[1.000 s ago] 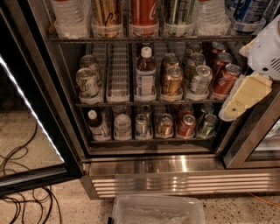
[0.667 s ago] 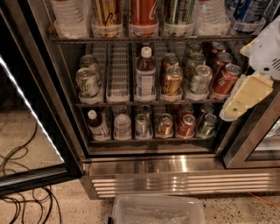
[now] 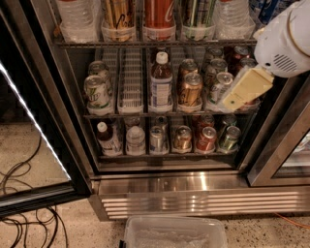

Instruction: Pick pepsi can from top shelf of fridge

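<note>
The fridge (image 3: 169,181) stands open in front of me, its glass door (image 3: 29,145) swung out to the left. The top shelf (image 3: 155,43) runs along the top of the view, with clear cup holders that hold water bottles, a gold can, a red can and a green can. A blue can with white markings, the pepsi can (image 3: 260,8), shows at the shelf's far right, cut off by the frame and partly hidden by my arm. My gripper (image 3: 238,94), white with a cream tip, hangs in front of the right end of the middle shelf, below the top shelf.
The middle shelf (image 3: 164,115) holds cans and a bottle between white ribbed dividers. The bottom shelf (image 3: 164,155) holds more cans and bottles. A slatted steel grille (image 3: 193,201) runs along the base. A clear plastic bin (image 3: 174,232) sits on the floor, with black cables (image 3: 24,223) at the left.
My gripper has moved left and slightly up, further in front of the middle shelf's right end. Nothing in the fridge has moved.
</note>
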Controlling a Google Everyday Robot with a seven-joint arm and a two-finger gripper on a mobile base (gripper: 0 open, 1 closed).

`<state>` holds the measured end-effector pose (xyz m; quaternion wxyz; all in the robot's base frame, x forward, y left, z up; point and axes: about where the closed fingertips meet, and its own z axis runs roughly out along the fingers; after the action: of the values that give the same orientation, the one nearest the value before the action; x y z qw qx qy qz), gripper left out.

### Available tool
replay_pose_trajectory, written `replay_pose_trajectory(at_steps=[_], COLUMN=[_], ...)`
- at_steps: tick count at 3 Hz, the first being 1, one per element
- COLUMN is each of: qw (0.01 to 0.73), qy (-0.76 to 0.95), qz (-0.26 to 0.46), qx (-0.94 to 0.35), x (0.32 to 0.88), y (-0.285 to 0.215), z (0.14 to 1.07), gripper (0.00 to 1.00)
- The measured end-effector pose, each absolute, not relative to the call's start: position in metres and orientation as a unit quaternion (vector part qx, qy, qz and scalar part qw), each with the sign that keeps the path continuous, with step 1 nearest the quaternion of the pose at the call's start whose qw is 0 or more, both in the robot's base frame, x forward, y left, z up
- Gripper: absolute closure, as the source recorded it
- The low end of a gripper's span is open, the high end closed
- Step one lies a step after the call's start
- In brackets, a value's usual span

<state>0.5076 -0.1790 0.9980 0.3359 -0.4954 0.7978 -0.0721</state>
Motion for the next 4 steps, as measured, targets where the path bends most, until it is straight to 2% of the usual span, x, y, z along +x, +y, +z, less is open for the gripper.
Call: replay_pose_trajectory(at_steps=[1,3,4], qw=[0.369,0.375,0.395], qy=[0.788,0.8,0.815], qz=[-0.082,-0.093,-0.133], qx=[-0.486,-0.46,-0.402], x=[0.521,0.522,0.523], y=[-0.175,-0.179,-0.197], z=[1.012,1.014,1.015], gripper=[0.0,0.0,0.0])
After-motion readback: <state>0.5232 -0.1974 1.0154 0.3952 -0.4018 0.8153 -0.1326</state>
